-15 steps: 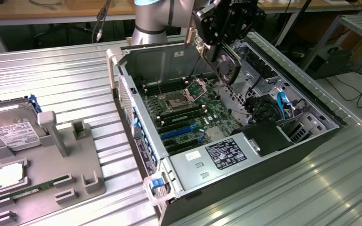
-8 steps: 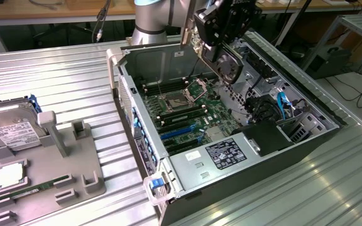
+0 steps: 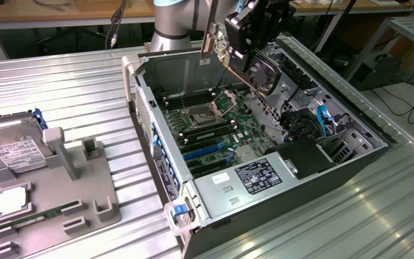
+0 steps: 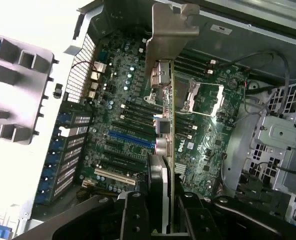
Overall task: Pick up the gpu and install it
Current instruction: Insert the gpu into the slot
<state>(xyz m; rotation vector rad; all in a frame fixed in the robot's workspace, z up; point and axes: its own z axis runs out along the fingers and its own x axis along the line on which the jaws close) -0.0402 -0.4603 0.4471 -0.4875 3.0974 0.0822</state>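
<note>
Gripper (image 3: 256,46): jaws pinched on the top edge of the gpu (image 3: 267,75), which hangs below it on edge. The silvery end bracket (image 3: 208,38) stands off to one side. From the wrist, the card (image 4: 171,125) runs straight out from the fingers (image 4: 133,210), with the bracket (image 4: 170,35) at its far end.

Step in hand: the pick-up is done and installation is under way. The card is held in the air over the open computer case (image 3: 286,216), clear of the motherboard (image 3: 214,129) beneath the gripper and not seated.

Requirement, as judged: the card's lower edge must line up lengthwise with an expansion slot, such as the blue slot (image 4: 130,139) that lies below and beside the card. The bracket must meet the case's rear opening, and the descent must be straight. Cables (image 3: 322,121) beside the gripper are a snag risk.

Surface: a ribbed metal table (image 3: 70,91). Well away from the gripper, a grey parts holder (image 3: 84,189) carries a hard drive (image 3: 13,151) and a memory stick (image 3: 45,213).

Room: a workshop, with wooden benches behind and cabling on the floor.
</note>
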